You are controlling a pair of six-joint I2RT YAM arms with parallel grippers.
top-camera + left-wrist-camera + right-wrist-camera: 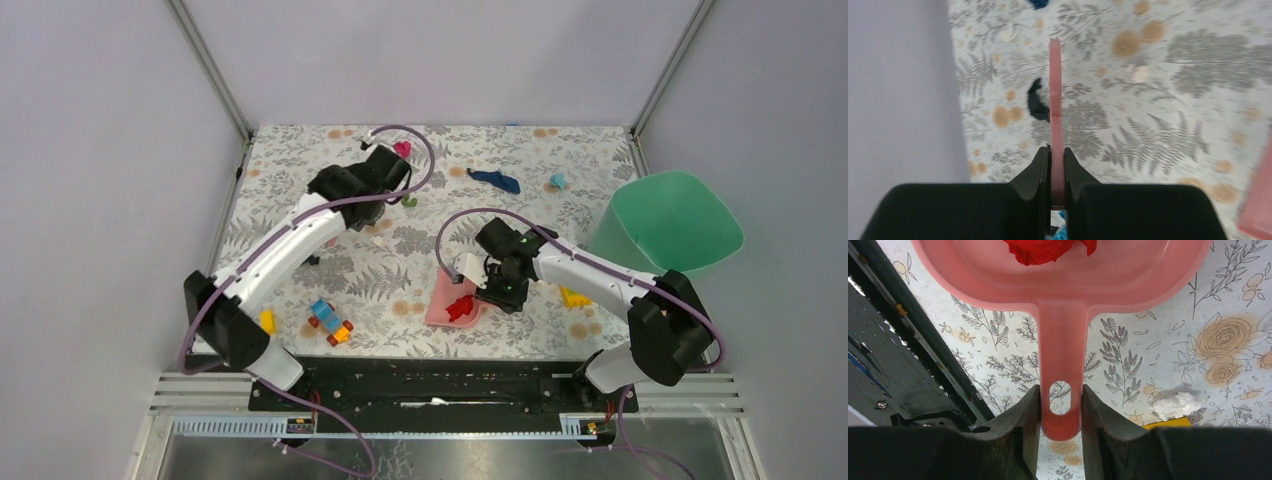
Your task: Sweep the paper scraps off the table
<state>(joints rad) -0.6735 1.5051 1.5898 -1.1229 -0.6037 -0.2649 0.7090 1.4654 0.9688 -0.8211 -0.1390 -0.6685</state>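
My right end effector [1060,400] is clamped on the handle of the pink dustpan [998,275], which holds a red paper scrap [1043,250]. My left end effector [1056,160] pinches a thin pink blade [1055,90] well beyond the dustpan, where a dark paper scrap [1037,102] also lies. A white paper scrap [1175,405] rests on the tabletop [1148,340] near the dustpan's handle.

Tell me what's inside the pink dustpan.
One crumpled red paper scrap lies in the dustpan, which the right gripper holds by its handle. Whatever lies beneath the scrap is covered, and the wrist view cuts off the pan's front.
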